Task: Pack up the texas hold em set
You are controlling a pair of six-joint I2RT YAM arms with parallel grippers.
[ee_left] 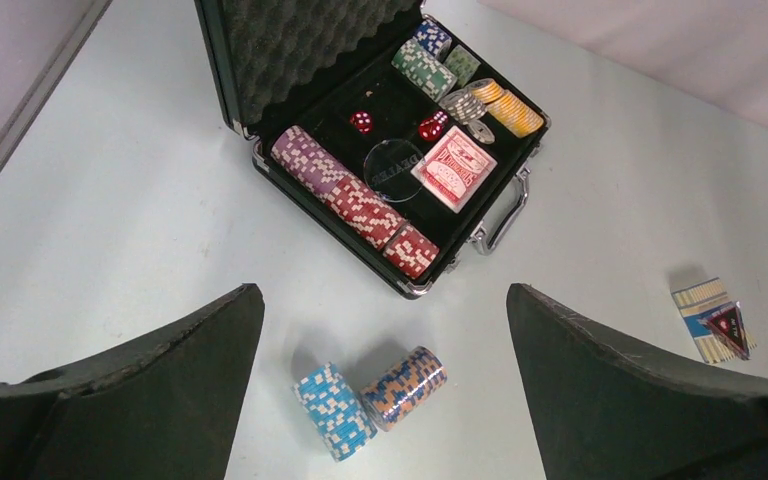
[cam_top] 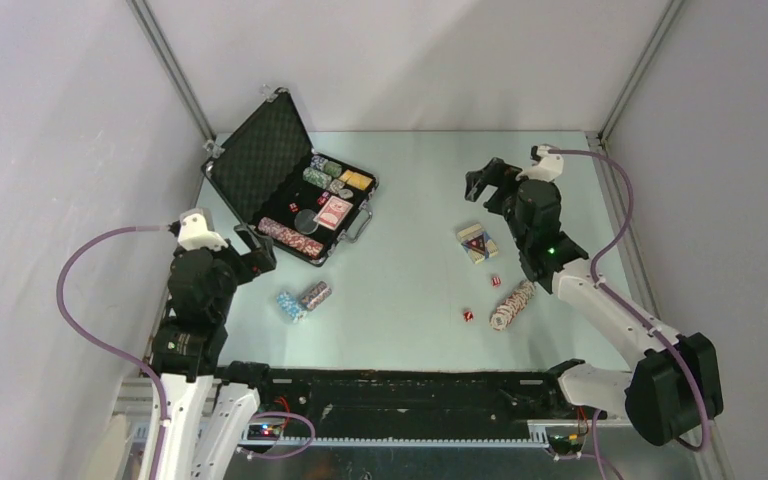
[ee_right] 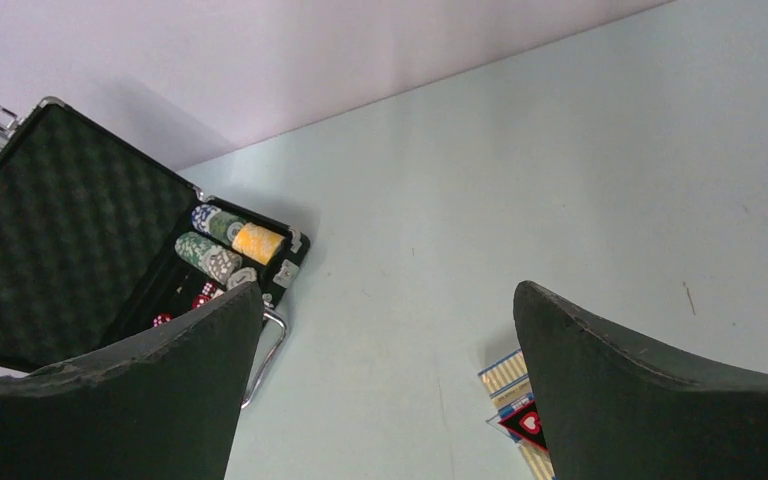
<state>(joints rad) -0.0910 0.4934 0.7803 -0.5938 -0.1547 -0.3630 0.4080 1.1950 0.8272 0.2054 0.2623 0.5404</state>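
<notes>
The black case (cam_top: 260, 160) lies open at the back left, foam lid up. In it are rows of chips (ee_left: 360, 195), a red card deck (ee_left: 455, 167) and three red dice (ee_left: 362, 121). In front of the case a blue chip stack (ee_left: 335, 410) and an orange-blue one (ee_left: 403, 388) lie on their sides, touching. My left gripper (cam_top: 258, 250) hovers open above them, holding nothing. A striped card deck (cam_top: 476, 242), loose red dice (cam_top: 495, 279) and a red-white chip stack (cam_top: 513, 305) lie at the right. My right gripper (cam_top: 486, 180) hangs open and empty beyond the deck (ee_right: 508, 385).
White walls with metal posts close in the table on three sides. The case's silver handle (ee_left: 505, 210) sticks out toward the table's middle. Another red die (cam_top: 467, 315) lies left of the red-white stack. The arm bases and a black rail (cam_top: 410, 390) run along the near edge.
</notes>
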